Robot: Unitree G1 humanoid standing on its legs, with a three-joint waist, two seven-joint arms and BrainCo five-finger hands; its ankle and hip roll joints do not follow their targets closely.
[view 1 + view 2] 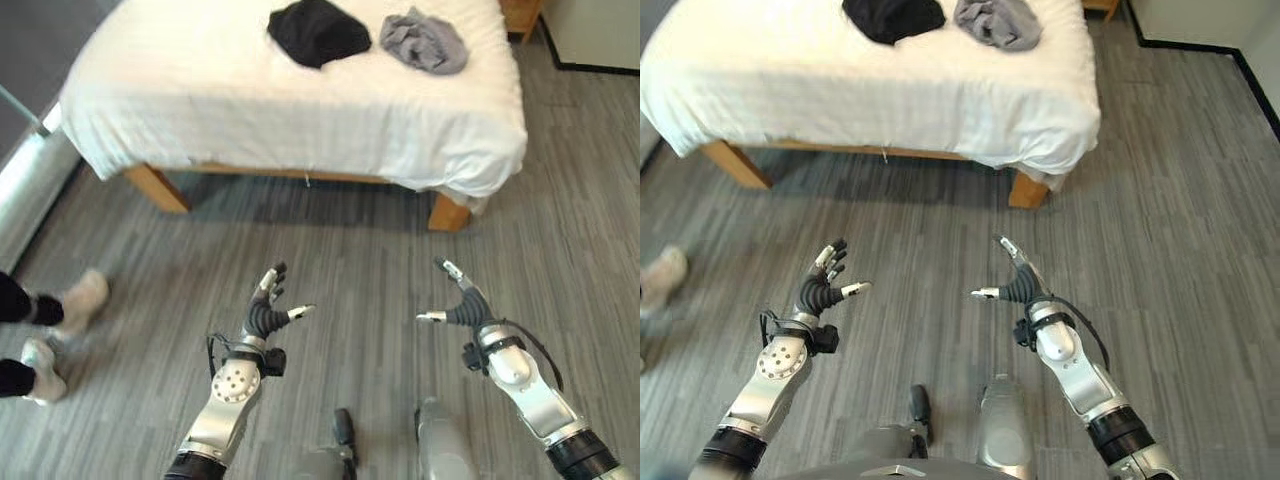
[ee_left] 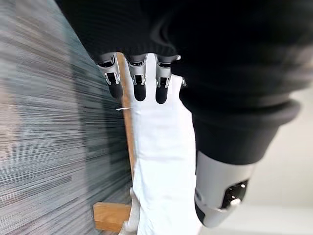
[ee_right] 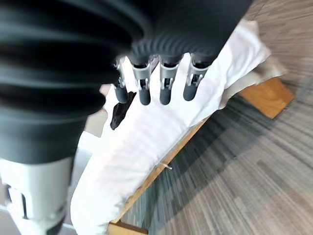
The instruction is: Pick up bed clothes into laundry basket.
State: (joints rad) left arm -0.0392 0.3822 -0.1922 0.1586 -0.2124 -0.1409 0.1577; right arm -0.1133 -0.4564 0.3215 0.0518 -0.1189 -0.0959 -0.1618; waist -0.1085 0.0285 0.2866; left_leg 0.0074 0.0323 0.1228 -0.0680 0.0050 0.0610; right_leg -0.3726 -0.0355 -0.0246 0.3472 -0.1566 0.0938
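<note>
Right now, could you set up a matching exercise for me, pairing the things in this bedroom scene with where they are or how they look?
Things:
1. black garment
2. grey garment
3. left hand
4. person's shoes

Descriptions:
A. on the floor at the robot's left
B. open, above the floor, holding nothing
C. crumpled on the bed, nearer its right edge
D. heaped on the bed, left of the other garment

Pairs: 1-D, 2-C, 3-B, 4-A

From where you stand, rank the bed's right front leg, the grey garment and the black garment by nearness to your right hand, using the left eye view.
From the right hand:
1. Bed leg, at the bed's near right corner, straight ahead.
2. Grey garment, on the bed's right part.
3. Black garment, on the bed, left of the grey one.
</note>
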